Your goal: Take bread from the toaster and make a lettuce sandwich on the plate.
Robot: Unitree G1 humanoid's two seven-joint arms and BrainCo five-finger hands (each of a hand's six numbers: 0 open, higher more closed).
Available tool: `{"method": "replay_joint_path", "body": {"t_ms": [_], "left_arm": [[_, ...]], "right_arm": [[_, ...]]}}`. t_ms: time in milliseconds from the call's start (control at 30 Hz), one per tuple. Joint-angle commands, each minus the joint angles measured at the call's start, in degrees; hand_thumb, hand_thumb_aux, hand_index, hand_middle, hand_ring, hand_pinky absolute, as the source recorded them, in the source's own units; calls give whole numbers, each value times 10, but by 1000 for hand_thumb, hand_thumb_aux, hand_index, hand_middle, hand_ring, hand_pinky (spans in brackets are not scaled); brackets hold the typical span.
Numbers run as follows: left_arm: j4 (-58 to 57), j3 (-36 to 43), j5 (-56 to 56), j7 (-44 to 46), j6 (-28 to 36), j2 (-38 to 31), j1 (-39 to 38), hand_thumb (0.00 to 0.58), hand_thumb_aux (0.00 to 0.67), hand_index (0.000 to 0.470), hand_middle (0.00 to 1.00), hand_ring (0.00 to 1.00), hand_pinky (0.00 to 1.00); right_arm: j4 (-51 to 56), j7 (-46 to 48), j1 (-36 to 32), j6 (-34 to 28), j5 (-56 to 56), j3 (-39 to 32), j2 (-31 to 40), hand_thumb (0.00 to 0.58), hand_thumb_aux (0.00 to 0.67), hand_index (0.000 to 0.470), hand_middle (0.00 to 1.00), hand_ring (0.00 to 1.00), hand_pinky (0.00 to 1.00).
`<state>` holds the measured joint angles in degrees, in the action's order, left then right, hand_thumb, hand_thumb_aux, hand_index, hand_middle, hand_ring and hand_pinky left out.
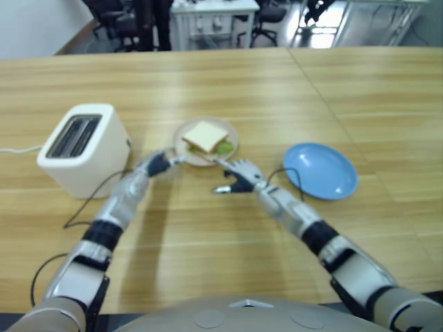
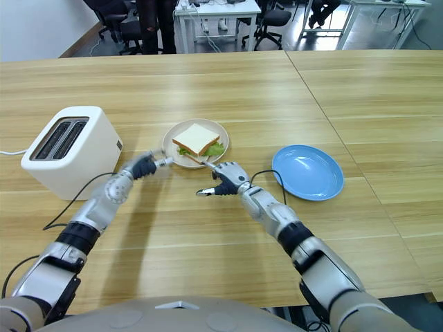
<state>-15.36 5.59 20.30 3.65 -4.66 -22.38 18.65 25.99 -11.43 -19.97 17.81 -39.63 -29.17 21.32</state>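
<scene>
Left of centre on the wooden table (image 2: 228, 90): a white toaster (image 2: 90, 149), two dark slots facing up, a white cord (image 2: 8, 152) trailing off the left edge. Just right of it, near mid-frame, a round beige plate (image 2: 170, 135) carrying the assembled sandwich (image 2: 192, 144) - a square slice of bread (image 2: 199, 136) on top, green lettuce (image 2: 217, 149) peeking out at the lower right side, what looks like a second slice showing at the lower edge. Farther right, well apart from that plate, a blue plate (image 2: 308, 173), lying flat.

Low and left of the beige plate, between it and the toaster, the left hand (image 2: 142, 167), front end close to the plate's lower left rim. Partly open; cannot tell whether touching the rim. Just below the plate's lower right rim, the right hand (image 2: 225, 178), fingers spread and uncurled, one pointing left along the table, another stretched up toward the rim - holds nothing. Both hands beside the sandwich, neither on it.

Along the top of the frame, beyond the table's far edge: office chairs (image 2: 271, 17) and a white desk (image 2: 208, 14).
</scene>
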Motion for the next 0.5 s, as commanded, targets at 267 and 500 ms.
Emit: {"method": "replay_joint_path", "body": {"t_ms": [267, 500], "left_arm": [[0, -133, -231, -31, -85, 157, -24, 0, 0, 0, 0, 0, 0], [-125, -160, -246, -43, -154, 165, 14, 0, 0, 0, 0, 0, 0]], "right_arm": [[-136, 150, 76, -56, 422, 256, -90, 0, 0, 0, 0, 0, 0], [-55, 170, 53, -29, 456, 303, -129, 0, 0, 0, 0, 0, 0]]}}
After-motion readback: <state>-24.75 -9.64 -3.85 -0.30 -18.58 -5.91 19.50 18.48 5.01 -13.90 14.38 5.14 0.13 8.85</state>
